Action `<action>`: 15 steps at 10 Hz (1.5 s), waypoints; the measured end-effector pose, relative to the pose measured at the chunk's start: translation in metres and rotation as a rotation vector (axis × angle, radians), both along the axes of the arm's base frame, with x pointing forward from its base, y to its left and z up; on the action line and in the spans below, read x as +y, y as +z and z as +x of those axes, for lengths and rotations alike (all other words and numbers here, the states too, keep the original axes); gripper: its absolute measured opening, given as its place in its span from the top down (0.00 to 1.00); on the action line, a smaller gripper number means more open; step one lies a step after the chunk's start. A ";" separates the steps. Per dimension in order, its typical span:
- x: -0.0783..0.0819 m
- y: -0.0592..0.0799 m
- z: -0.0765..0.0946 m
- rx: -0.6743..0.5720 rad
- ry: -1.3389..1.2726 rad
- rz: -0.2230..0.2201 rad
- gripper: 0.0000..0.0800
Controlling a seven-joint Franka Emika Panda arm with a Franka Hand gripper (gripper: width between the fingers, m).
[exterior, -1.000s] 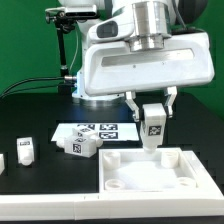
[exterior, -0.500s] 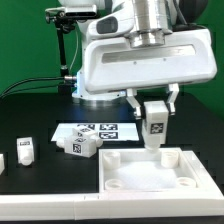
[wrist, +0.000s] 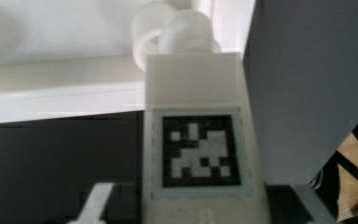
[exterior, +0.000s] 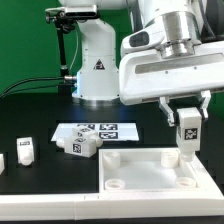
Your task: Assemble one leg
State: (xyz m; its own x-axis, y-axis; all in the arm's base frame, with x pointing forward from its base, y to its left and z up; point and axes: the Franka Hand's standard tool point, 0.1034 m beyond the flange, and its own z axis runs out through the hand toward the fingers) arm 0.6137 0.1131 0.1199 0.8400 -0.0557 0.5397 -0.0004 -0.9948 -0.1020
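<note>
The arm's base column (exterior: pixel 92 45), at upper centre of the exterior view, is glossy white with a small black triangular logo (exterior: pixel 100 66). At upper right, a brushed silver cylinder (exterior: pixel 186 22) tops a broad, rounded white housing (exterior: pixel 165 70). The pincer (exterior: pixel 186 118) beneath has thin light grey fingers (exterior: pixel 166 107).

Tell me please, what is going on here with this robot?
The arm's gripper is shut on one white leg, holding it upright over the near corner of the large white panel, on the exterior view's right. Whether the leg touches the panel, I cannot tell. A second leg lies loose on the black table at the edge of the marker board, and a third leg lies further to the exterior view's left.
</note>
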 end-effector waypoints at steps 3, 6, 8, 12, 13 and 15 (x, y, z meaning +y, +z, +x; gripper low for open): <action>-0.004 -0.001 0.001 -0.010 0.010 -0.014 0.64; -0.032 -0.007 0.016 -0.081 0.040 -0.088 0.64; -0.029 -0.009 0.016 -0.075 0.040 -0.079 0.64; -0.011 -0.008 0.018 -0.077 0.055 -0.063 0.64; -0.005 -0.015 0.016 -0.074 0.061 -0.061 0.64; -0.002 -0.023 0.020 -0.070 0.063 -0.059 0.64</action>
State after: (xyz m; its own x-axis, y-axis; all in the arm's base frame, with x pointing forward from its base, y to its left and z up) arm 0.6335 0.1112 0.0970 0.8010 0.0295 0.5980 0.0672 -0.9969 -0.0408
